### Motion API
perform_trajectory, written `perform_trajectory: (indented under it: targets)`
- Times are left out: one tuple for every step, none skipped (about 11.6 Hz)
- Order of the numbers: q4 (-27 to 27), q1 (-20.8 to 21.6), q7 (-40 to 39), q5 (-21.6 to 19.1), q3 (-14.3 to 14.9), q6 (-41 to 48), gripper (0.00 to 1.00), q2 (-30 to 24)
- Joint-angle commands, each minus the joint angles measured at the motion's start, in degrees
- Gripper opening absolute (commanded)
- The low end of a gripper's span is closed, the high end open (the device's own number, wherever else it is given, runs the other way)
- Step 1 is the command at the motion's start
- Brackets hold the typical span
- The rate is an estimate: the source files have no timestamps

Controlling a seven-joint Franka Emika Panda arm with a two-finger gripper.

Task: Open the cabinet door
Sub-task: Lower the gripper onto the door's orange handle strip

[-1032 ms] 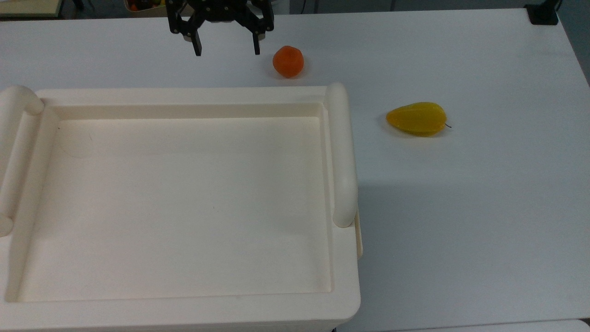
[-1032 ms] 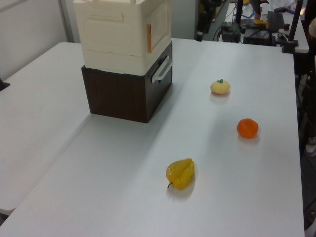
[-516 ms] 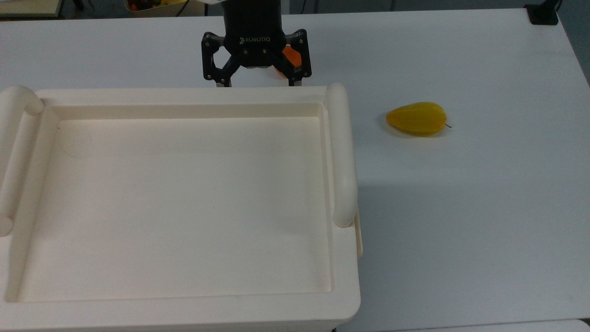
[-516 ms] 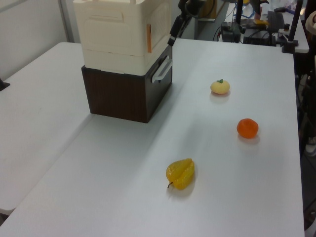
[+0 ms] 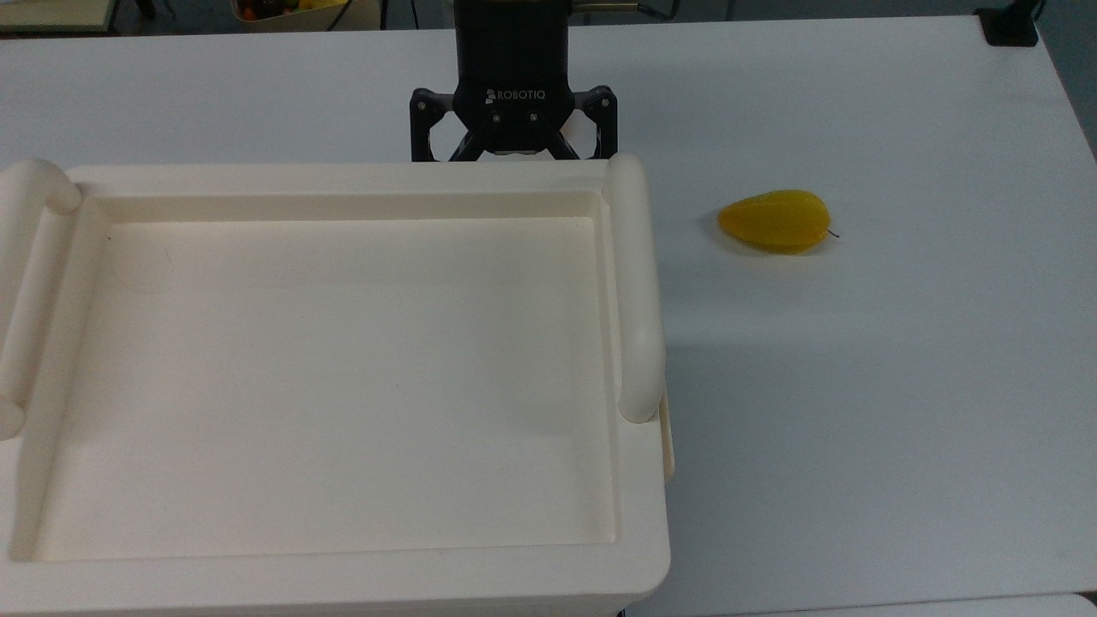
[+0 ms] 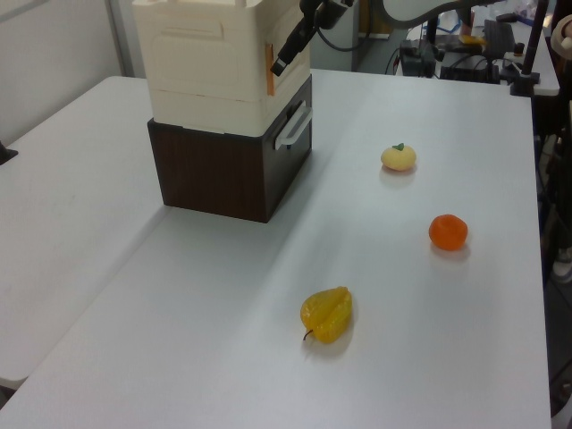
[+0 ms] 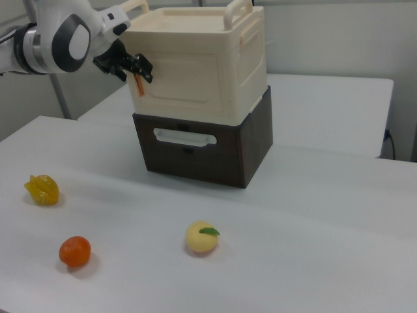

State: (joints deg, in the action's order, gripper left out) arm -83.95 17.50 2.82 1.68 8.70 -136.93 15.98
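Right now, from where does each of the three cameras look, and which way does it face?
Top view: overhead, looking straight down on the cream-white plastic cabinet; the black two-finger gripper shows at its far edge.
Left view: raised beyond the table's end, looking along it at the cabinet; the gripper is at its corner.
Right view: raised beside the table, facing the cabinet; the white arm and the gripper show.
Shared: left and right views both show the round orange fruit.
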Motion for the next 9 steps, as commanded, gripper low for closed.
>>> perform_trajectory:
  targets:
    - [0.81,1.13,1.23,1.22,0.35,-1.06,0.73,0.63]
    - [0.63,1.31,1.23,1.92,0.35,-0.98,0.66,0.63]
    - [0.55,1.57,1.23,2.88,0.35,-0.97,0.57,0.72]
    - [0.54,1.66,1.31,3.33,0.26,-1.06,0.46,0.72]
    - [0.46,1.57,1.32,3.33,0.26,-1.06,0.41,0.81]
    - [0.54,1.66,1.32,3.42,0.35,-1.06,0.37,0.81]
    - [0.54,1.66,1.32,3.42,0.26,-1.06,0.31,0.81]
    - [0.54,1.66,1.32,3.33,0.26,-1.06,0.23,0.81]
    - [0.54,1.66,1.32,3.33,0.26,-1.06,0.22,0.81]
